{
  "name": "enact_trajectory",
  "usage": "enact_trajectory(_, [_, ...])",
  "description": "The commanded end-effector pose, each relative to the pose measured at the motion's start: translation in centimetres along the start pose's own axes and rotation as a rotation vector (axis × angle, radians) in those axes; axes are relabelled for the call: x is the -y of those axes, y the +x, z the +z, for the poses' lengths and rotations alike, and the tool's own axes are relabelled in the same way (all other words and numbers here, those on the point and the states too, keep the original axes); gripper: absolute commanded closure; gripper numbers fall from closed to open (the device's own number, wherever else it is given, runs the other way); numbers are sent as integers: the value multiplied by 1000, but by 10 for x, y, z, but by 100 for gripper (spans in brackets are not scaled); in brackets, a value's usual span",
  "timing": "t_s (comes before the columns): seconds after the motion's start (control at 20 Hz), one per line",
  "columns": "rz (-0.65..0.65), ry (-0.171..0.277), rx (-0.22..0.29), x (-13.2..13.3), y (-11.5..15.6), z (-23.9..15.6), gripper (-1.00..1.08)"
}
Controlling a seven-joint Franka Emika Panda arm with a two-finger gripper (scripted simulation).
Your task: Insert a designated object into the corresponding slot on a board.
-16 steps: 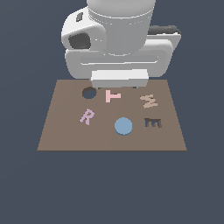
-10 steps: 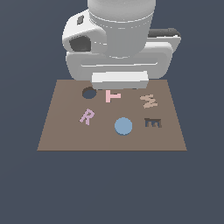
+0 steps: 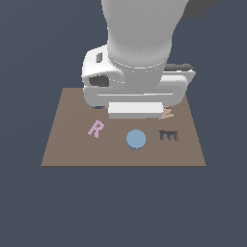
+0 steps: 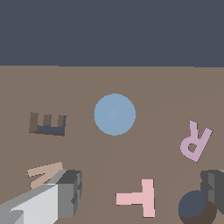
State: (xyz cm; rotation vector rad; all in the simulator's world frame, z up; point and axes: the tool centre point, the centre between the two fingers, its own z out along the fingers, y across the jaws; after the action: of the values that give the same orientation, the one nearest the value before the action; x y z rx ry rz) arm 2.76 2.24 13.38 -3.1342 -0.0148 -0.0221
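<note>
The light-blue round disc (image 3: pixel 136 139) (image 4: pixel 114 114) lies flat on the brown board (image 3: pixel 67 144) (image 4: pixel 153 87), between the pink R and the E-shaped cutout. My gripper (image 4: pixel 142 186) is open, with one grey finger (image 4: pixel 68 194) near the tan letter and the other finger (image 4: pixel 214 192) at the dark circular slot (image 4: pixel 194 206), partly covering it. It hovers over the pink T, short of the disc, holding nothing. In the exterior view the arm's hand (image 3: pixel 135 110) hides the slot and the fingers.
A pink R (image 3: pixel 96 129) (image 4: pixel 195 141), a pink T (image 4: pixel 139 197), a tan letter (image 3: pixel 167 114) (image 4: pixel 43 173) and a dark E-shaped cutout (image 3: pixel 168 135) (image 4: pixel 47 124) are on the board. Dark floor surrounds the board.
The arm has come down and forward over the board's back half. It now covers the slot and the T in the exterior view. The disc has not moved.
</note>
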Motion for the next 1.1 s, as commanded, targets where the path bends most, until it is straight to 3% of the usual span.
enact_trajectory(0.0, [5,-1,3,3,7,16,-92])
enact_trajectory(0.5, [22,-6,12,14,35,71,-92])
enact_trajectory(1.05, [26,-7,14,16,43,84,-92])
